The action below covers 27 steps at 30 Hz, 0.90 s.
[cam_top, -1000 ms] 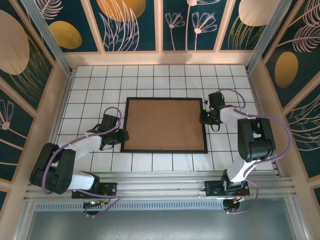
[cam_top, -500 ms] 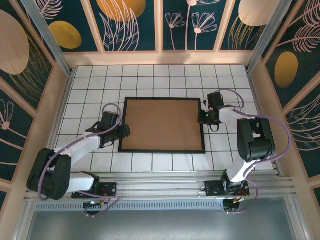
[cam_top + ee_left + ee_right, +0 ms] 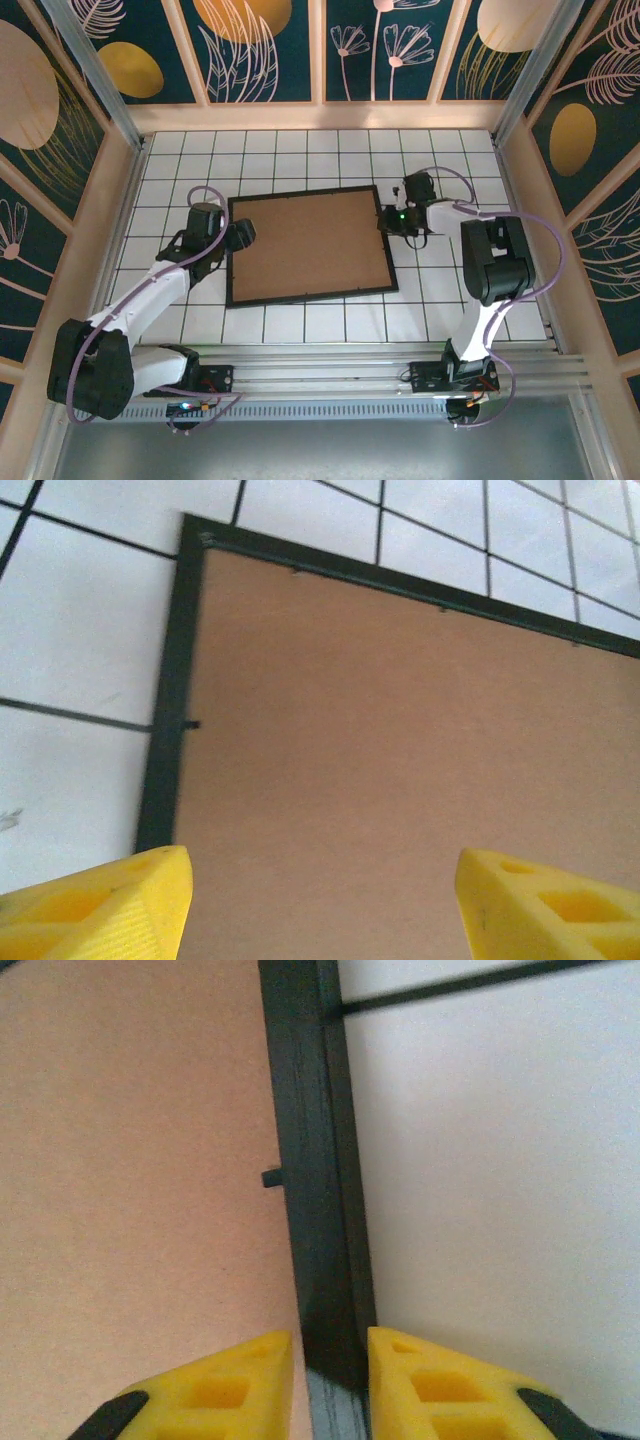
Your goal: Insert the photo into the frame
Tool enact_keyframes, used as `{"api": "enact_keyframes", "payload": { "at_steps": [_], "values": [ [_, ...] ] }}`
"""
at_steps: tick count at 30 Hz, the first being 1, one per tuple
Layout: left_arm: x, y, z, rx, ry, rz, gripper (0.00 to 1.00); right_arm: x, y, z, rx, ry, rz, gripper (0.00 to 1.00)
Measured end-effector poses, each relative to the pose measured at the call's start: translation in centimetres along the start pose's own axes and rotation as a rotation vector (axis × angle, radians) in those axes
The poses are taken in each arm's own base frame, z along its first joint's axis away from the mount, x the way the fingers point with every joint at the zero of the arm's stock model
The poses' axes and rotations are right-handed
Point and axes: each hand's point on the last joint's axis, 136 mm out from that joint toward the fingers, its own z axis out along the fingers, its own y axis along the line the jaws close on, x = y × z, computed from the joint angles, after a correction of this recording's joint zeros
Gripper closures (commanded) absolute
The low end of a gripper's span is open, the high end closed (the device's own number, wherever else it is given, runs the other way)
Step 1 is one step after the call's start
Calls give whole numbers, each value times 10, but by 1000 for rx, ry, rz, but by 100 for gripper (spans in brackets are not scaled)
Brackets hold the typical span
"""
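Now | one frame [image 3: 310, 296] | left hand [image 3: 320, 885] released | right hand [image 3: 330, 1360] astride it, grip unclear

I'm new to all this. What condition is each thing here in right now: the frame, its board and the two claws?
Large thin black rectangular picture frame: lying flat, back side up, skewed against the tile lines.
Plain brown backing board: seated inside the frame, covering its opening.
Left gripper: open, fingers wide apart over the frame's left side.
Right gripper: fingers close astride the frame's right rail; unclear whether they pinch it.
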Motion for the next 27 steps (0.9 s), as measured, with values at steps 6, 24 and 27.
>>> {"api": "enact_keyframes", "payload": {
  "at_steps": [6, 24, 27],
  "values": [
    [5, -41, 4, 134, 17, 49, 31, -22, 16, -13, -39, -71, -25, 59],
    [140, -194, -2, 561, 136, 817, 30, 6, -5, -73, 51, -230, -44, 25],
    [162, -196, -5, 620, 153, 964, 30, 15, -6, -76, 47, -235, -46, 24]
  ]
}}
